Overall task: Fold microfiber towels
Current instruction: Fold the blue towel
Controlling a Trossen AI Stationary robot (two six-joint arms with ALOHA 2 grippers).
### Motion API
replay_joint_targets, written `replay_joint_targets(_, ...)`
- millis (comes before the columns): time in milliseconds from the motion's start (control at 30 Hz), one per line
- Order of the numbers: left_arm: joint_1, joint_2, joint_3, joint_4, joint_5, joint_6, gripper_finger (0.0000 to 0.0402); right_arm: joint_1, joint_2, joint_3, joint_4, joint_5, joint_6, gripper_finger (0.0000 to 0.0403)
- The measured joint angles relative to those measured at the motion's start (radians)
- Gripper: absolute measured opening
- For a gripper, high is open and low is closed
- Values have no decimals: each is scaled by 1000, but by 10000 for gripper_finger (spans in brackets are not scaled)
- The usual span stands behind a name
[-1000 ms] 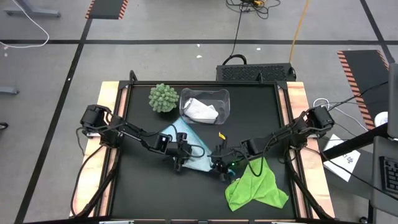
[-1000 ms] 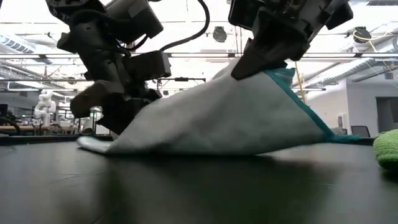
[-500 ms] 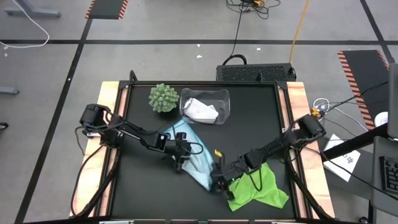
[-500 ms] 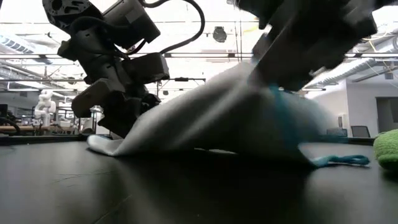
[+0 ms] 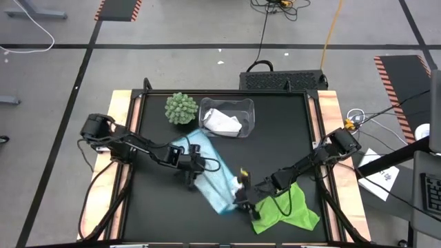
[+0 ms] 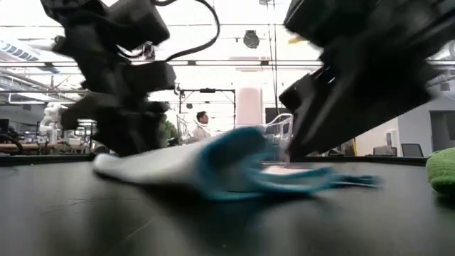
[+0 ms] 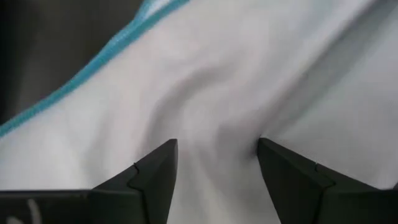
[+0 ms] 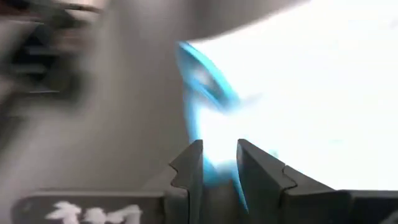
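The light blue towel [image 5: 207, 172] lies stretched out low on the black table, its pale face up and its teal hem showing in the low view [image 6: 234, 167]. My left gripper [image 5: 191, 176] is open, down on the towel's middle. My right gripper [image 5: 241, 198] is slightly open at the towel's near end. The lime green towel [image 5: 286, 210] lies crumpled at the near right. The white towel [image 5: 224, 122] lies in the clear bin. My left gripper stands with open fingers [image 7: 155, 177] from above on the towel's pale middle [image 7: 217, 140]. The cloth is wrinkled between them and lies on the table. My right gripper has its two fingers apart over the towel's teal hem [image 8: 214, 165] at the near end. It comes slanting down from the table's right. That end is low over the table.
The clear plastic bin [image 5: 244, 105] and the round green spiky plant [image 5: 180, 108] stand at the table's far edge. The green towel also shows at the low view's right [image 6: 442, 171]. People show far off in the room [image 6: 201, 124].
My right gripper has gone down and toward the table's near edge with the towel's end. The towel, raised like a tent before, is now drawn out long and low on the table. My left gripper has shifted a little toward the table's left.
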Motion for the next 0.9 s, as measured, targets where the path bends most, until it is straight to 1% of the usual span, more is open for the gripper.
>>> replay_joint_targets(67,-15,-51,2,-14,-29,-18,225,-10,-3,1,-39,93,-28,85)
replay_joint_targets(133,-28,-96,7,-25,-66,-37,225,-20,-5,1,-45,141,-62,83)
replay_joint_targets(300,-58,-150,5,-39,-79,-71,225,-58,-5,0,-40,165,-113,82)
replay_joint_targets(400,-74,-148,5,-96,-78,-161,225,-86,-5,0,-55,166,-119,82)
replay_joint_targets(467,-84,-148,-19,-123,-80,-221,225,-103,-5,0,-60,166,-122,82)
replay_joint_targets(633,-96,-148,-139,-48,-122,-346,225,-132,-5,-1,-123,155,-116,82)
replay_joint_targets(767,-75,-154,-221,46,-139,-402,225,-149,-5,-8,-138,93,-82,82)
replay_joint_targets(900,-36,-154,-260,79,-156,-415,225,-161,-6,-28,-119,30,-31,82)
